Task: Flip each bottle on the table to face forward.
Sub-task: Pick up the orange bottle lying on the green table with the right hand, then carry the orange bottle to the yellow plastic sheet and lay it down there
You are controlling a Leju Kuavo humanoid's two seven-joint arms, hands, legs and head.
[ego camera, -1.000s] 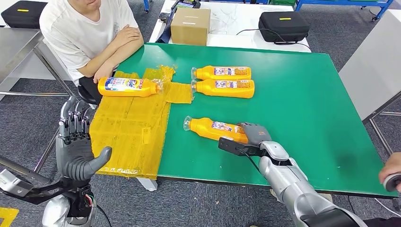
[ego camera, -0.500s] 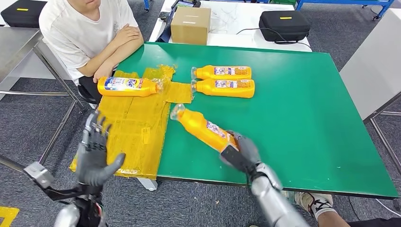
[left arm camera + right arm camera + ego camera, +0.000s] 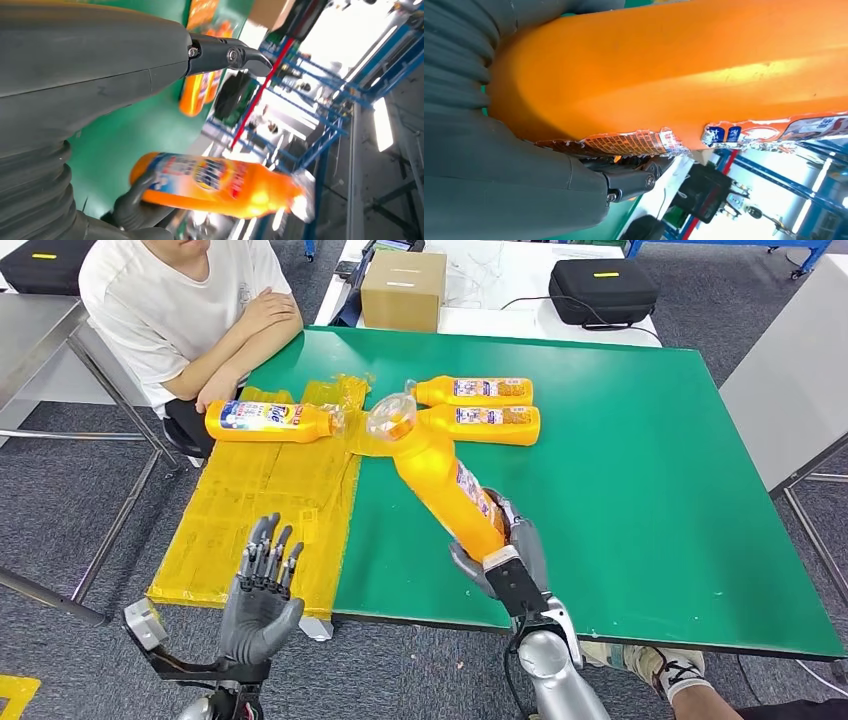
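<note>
Glossy orange plastic bottle (image 3: pixel 445 485), torn paper label (image 3: pixel 634 143); matt green table (image 3: pixel 640 470); crinkled yellow tape sheet (image 3: pixel 270 510).

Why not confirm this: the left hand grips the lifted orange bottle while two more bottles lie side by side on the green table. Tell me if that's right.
Wrong hand. In the head view the right hand grips the lifted orange bottle; the left hand is open. Two more bottles do lie side by side on the green table.

Right hand (image 3: pixel 510 558) lifted orange bottle (image 3: pixel 445 480) off table, neck raised.

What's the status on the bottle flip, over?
Right hand grips lifted bottle by its base, raised off green table. Left hand open, beside the table. Two bottles lie just beyond its cap.
</note>
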